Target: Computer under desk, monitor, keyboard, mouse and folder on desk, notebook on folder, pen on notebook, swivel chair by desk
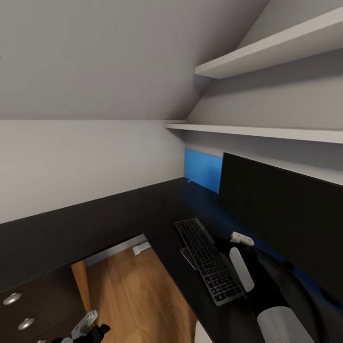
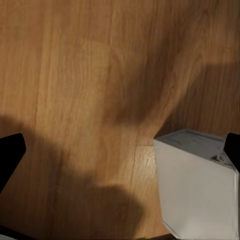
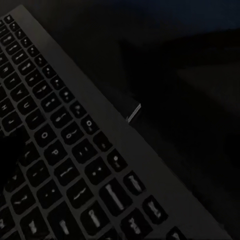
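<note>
The black desk point(image 1: 119, 214) runs in an L along the walls. On it the monitor point(image 1: 281, 214) stands at the right, its black screen facing me. The silver-grey keyboard point(image 1: 202, 252) lies in front of it. My right gripper point(image 1: 225, 245) hovers low over the keyboard's monitor-side edge; the right wrist view is dark and shows the keys point(image 3: 65, 165) close up. A thin dark flat thing point(image 3: 132, 112) pokes out from under the keyboard. My left gripper point(image 2: 120, 150) is open above the wooden floor point(image 2: 75, 75). The mouse, folder, pen and swivel chair are out of view.
Black drawers with silver knobs point(image 1: 12, 298) sit at lower left, close to my left gripper point(image 1: 85, 328). A white block point(image 2: 197, 190) stands on the floor beneath that gripper. Two white shelves point(image 1: 267, 57) hang above the monitor, and a blue wall panel point(image 1: 202, 169) is behind it.
</note>
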{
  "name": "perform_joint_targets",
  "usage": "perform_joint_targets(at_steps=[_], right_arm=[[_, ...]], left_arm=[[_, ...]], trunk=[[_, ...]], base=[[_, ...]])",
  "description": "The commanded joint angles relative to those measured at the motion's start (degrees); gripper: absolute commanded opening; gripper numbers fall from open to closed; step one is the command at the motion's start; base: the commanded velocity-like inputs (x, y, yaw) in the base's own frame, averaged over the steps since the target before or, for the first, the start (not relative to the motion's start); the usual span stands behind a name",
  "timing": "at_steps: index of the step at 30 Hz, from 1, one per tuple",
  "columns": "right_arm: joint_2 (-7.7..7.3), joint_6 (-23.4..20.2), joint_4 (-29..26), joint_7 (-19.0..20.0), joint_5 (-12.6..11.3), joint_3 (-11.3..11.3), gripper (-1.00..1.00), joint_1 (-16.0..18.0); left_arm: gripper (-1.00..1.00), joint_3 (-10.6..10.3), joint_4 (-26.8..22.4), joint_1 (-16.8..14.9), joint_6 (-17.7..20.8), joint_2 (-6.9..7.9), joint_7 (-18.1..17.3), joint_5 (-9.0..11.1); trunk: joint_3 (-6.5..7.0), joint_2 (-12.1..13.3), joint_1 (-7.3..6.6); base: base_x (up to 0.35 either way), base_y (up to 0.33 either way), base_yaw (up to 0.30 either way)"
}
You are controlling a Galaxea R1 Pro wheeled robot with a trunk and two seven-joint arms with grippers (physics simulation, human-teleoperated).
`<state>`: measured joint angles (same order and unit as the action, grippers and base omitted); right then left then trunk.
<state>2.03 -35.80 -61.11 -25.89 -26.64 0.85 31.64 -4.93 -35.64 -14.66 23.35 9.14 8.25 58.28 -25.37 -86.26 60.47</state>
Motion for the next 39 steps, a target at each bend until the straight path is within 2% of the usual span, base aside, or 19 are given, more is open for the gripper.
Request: perform_joint_targets(at_steps=[1,3,4,5,10,16,32,39], right_arm=[[-0.03,-0.07,0.0,-0.57,-0.8,0.0,1.0,0.06],[-0.05,-0.03,0.05,-0.57,-1.41,-0.07,1.0,0.07],[-0.1,0.32,0.12,-0.57,-2.47,-0.13,1.0,0.08],[-0.2,1.84,0.95,-0.56,-4.85,-0.25,1.0,0.09],[-0.32,3.28,3.33,-0.56,-6.22,-0.44,1.0,0.19],[-0.48,4.84,6.01,-0.56,-8.54,-3.13,1.0,1.24],[-0.6,6.39,7.3,-0.56,-9.21,-4.01,1.0,2.02],[-0.62,6.44,7.81,-0.56,-9.4,-4.64,1.0,2.1]], left_arm=[[1.0,-0.34,-0.13,-0.02,0.03,0.08,0.54,0.61],[1.0,-0.34,-0.13,-0.02,0.03,0.08,0.54,0.61],[1.0,-0.33,-0.11,-0.02,0.03,0.09,0.54,0.61],[1.0,-0.28,-0.07,-0.02,0.03,0.09,0.54,0.61],[1.0,-0.26,-0.05,-0.02,0.03,0.09,0.54,0.67],[1.0,-0.26,-0.01,-0.02,0.03,0.09,0.54,0.61],[1.0,-0.25,0.36,0.01,0.03,0.09,0.57,0.62],[1.0,0.29,4.69,0.06,0.08,0.11,0.43,2.15]], trunk=[[-0.07,-0.04,0.02],[-0.07,-0.04,0.02],[-0.07,-0.04,0.02],[-0.07,-0.04,0.02],[-0.07,-0.04,0.02],[-0.07,-0.04,0.02],[-0.07,-0.04,0.02],[-0.07,-0.04,0.02]], base=[[0.25,0.0,0.0],[0.199,0.0,0.0],[0.113,0.0,0.0],[0.037,0.0,0.0],[0.017,0.0,0.0],[0.002,0.0,0.0],[0.027,0.0,0.0],[0.01,0.0,0.0]])
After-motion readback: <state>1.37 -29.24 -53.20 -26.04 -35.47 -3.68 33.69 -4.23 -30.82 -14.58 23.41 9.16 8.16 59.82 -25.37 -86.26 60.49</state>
